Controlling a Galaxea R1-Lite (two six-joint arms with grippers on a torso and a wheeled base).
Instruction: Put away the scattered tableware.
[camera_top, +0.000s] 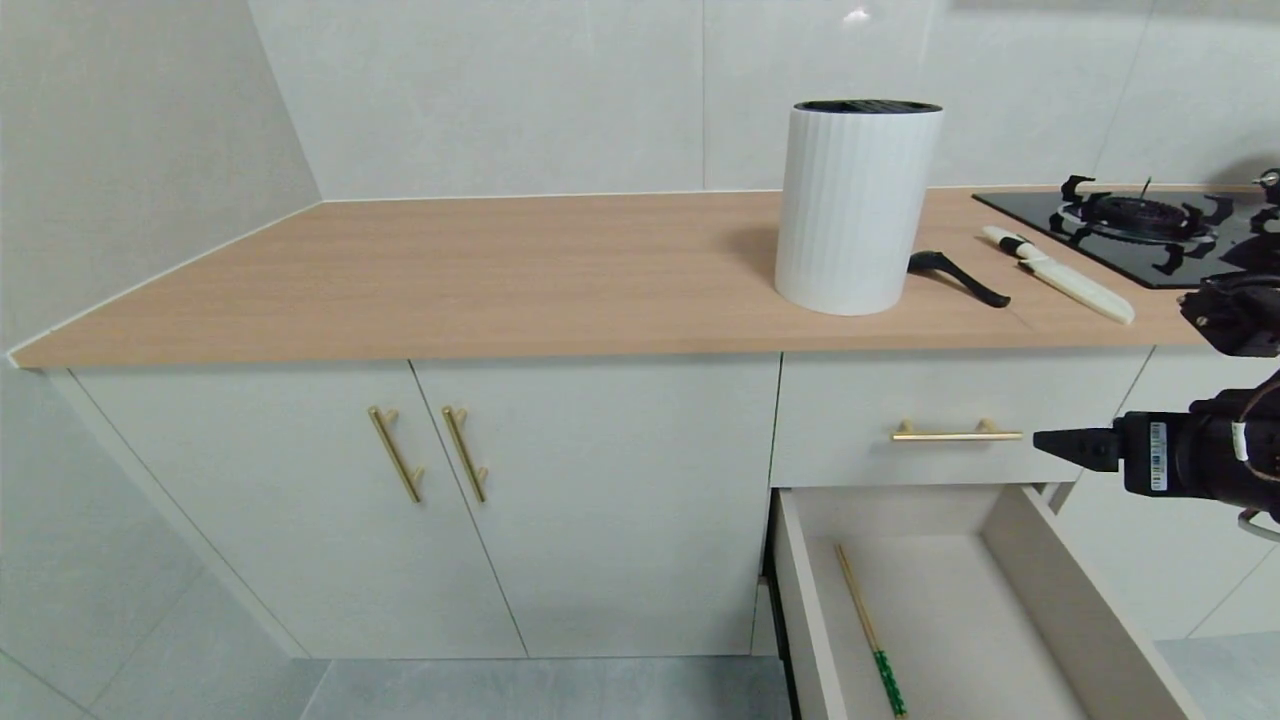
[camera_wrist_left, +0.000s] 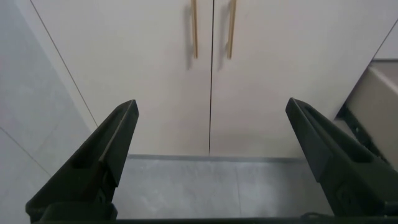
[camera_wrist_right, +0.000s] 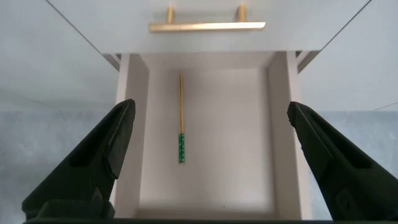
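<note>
Three tableware items in the head view. The knife (camera_top: 1060, 275) and black utensil (camera_top: 958, 276) lie on the counter (camera_top: 500, 280) at upper right of frame, the utensil just beside the white holder (camera_top: 858, 205), the knife between utensil and hob (camera_top: 1140, 222). Chopsticks (camera_top: 870, 632) lie in the open drawer (camera_top: 800, 600) at lower right. At the right edge the right end effector (camera_top: 1062, 443) hangs near the shut drawer's handle (camera_top: 957, 434), above the open one, carrying nothing.

Judgement: the step in hand is fetching the next counter piece. To do it well:
- rise above the counter edge before going in
- stay off holder and hob
- close across the knife's grip end, not the blade
- carry it level and lay it alongside the chopsticks without striking the drawer wall

Left wrist view: left end effector (camera_wrist_left: 210, 112) spread wide and empty, facing the doors (camera_wrist_left: 124, 74), floor (camera_wrist_left: 205, 186) beneath.

Right wrist view: right end effector (camera_wrist_right: 210, 109) spread wide and empty, directly over the drawer (camera_wrist_right: 134, 124). Chopsticks (camera_wrist_right: 181, 118) lie lengthwise, nearer one side wall; handle (camera_wrist_right: 207, 26) beyond.

Count:
- knife: 1
- black utensil: 1
- chopsticks: single stick or close pair, cannot tell
- holder: 1
- drawers: 2 (1 open)
- doors: 2
- bar handles: 3
</note>
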